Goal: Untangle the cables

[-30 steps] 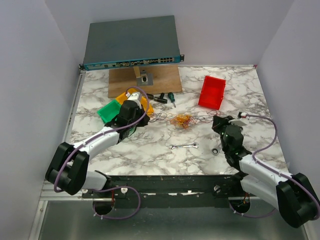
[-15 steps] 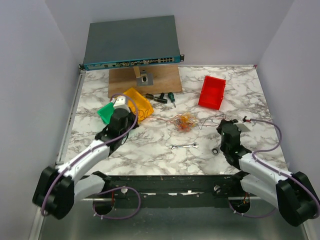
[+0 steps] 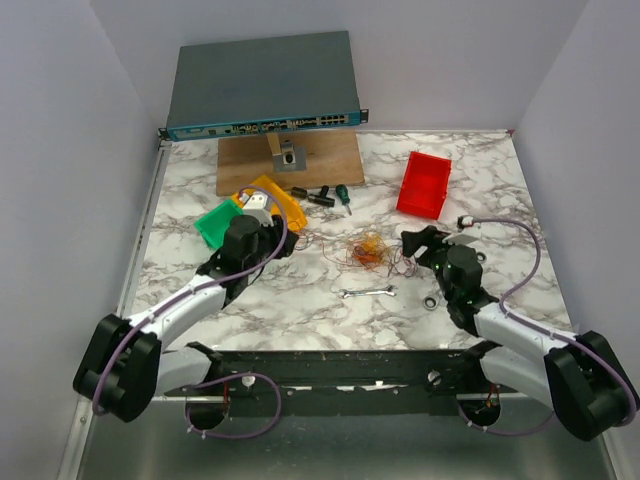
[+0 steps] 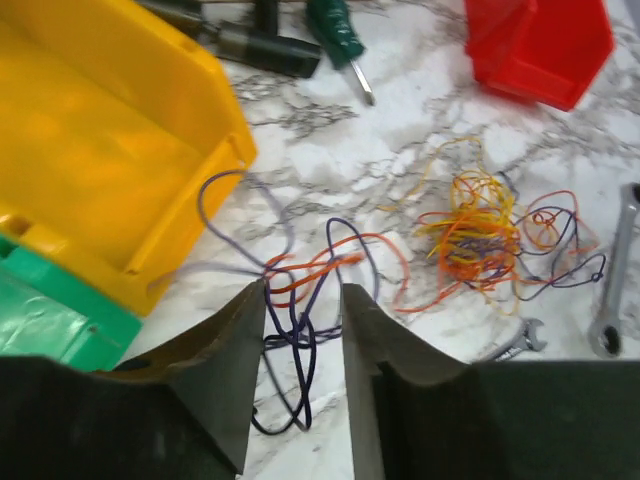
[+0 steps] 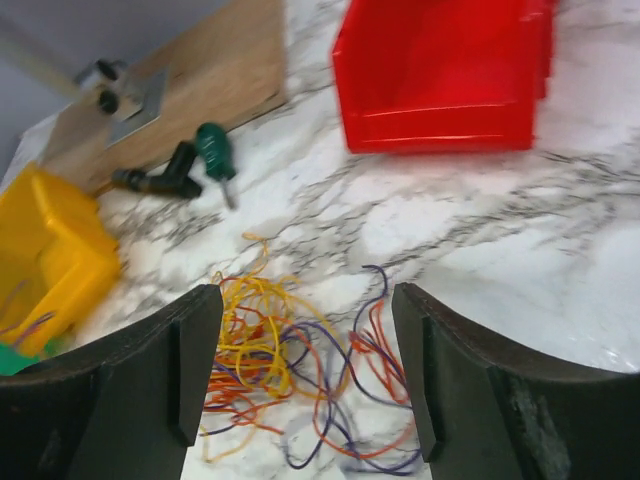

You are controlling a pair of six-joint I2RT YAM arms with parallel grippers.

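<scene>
White marble table (image 3: 300, 305), grey veins all over. Dead centre, the cables (image 3: 368, 247): orange and yellow in the knot, red and dark purple loops straying off it. At one o'clock, a bright red bin (image 3: 424, 185). At ten, a yellow bin (image 3: 290, 208), with a green bin (image 3: 215, 222) at nine. Eleven o'clock: a brown wood board (image 3: 320, 160), and past it a slate-grey box (image 3: 262, 85) with a teal front strip. Green-handled screwdriver (image 3: 342, 195) at eleven. Silver wrench (image 3: 368, 293) at six. Arms (image 3: 180, 305) white, black joints, purple hoses.
</scene>
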